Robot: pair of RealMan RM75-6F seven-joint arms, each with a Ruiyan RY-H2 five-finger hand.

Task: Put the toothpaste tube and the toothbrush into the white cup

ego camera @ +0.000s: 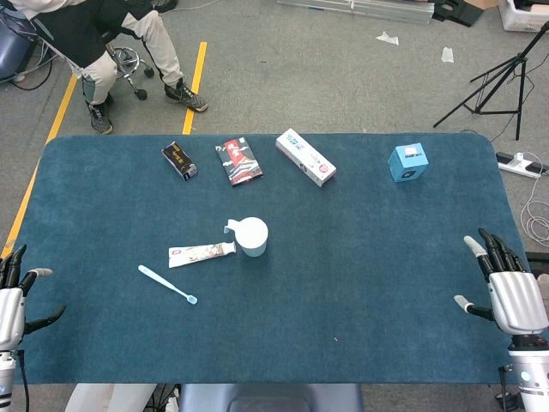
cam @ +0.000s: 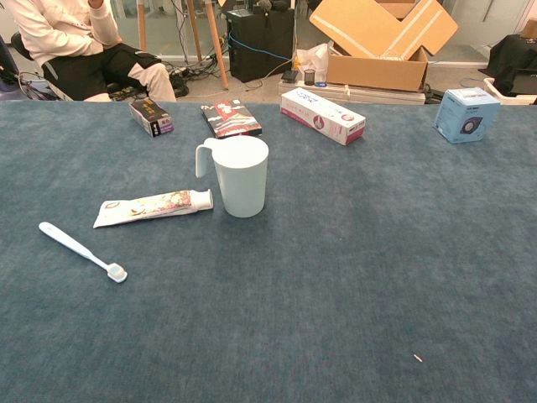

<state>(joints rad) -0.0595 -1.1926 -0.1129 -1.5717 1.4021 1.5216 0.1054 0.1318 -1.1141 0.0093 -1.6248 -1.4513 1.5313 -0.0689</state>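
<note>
- Two hands are showing only in the head view, at the near corners of the table (ego camera: 386,257): the left hand (ego camera: 10,305) at about 8 o'clock and the right hand (ego camera: 513,296) at about 4 o'clock.
- Both hands are holding nothing, with fingers spread apart, well apart from every object.
- White cup (cam: 241,175) is standing upright near the table's middle, its handle pointing to about 10 o'clock in the head view.
- Toothpaste tube (cam: 153,206) is lying flat at 9 o'clock of the cup, with its cap end just beside the cup.
- Toothbrush (cam: 81,250) is lying flat at about 8 o'clock of the cup, apart from the tube, its bristle end turned toward the near edge.
- Along the far side, a black box (ego camera: 179,160), a red-black packet (ego camera: 238,160), a white carton (ego camera: 305,157) and a blue box (ego camera: 407,161) are lying in a row.
</note>
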